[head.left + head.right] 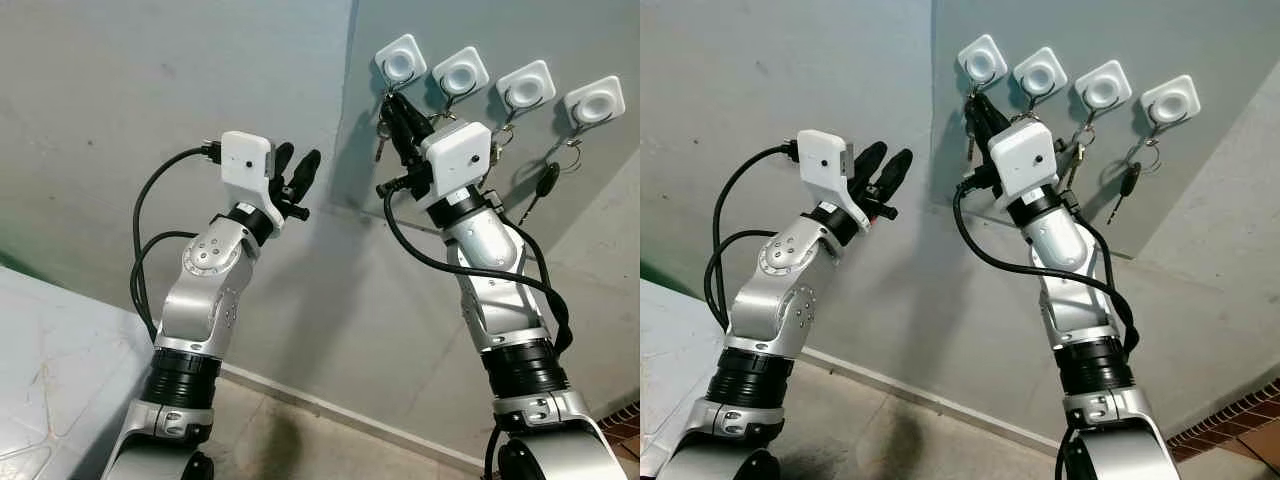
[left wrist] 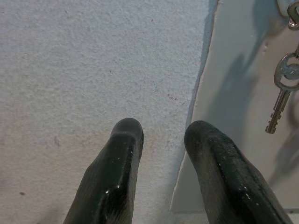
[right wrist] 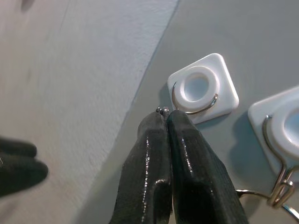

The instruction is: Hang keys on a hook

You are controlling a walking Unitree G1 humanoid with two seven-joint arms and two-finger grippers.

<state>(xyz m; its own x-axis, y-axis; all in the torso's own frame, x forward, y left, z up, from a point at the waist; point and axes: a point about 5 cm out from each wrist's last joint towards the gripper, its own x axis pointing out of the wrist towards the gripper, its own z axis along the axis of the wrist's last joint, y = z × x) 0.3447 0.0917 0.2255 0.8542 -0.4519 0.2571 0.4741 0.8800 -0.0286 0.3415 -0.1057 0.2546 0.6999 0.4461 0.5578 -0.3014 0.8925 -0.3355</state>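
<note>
My right gripper [image 3: 164, 114] has its fingers pressed together on the ring of the keys [image 1: 382, 132], of which a small metal bit shows at the tips in the right wrist view; the key itself hangs below the fingers, long axis roughly vertical, against the grey wall panel [image 1: 600, 40]; the tips sit just beside and slightly below the leftmost hook [image 3: 203, 88], the ring not yet over its wire, so I judge the coming move to be a short lift up and right toward that hook; the hook's wire curves under a white square pad; to its right run three more hooks in a row, the next one [image 1: 461, 72] already bearing keys, the far right one [image 1: 594, 102] carrying a black fob [image 1: 546, 180]; my left gripper [image 1: 297, 178] hangs raised to the left, fingers apart, holding nothing, facing the white wall [image 1: 150, 80] and farther from the hooks than the right.
</note>
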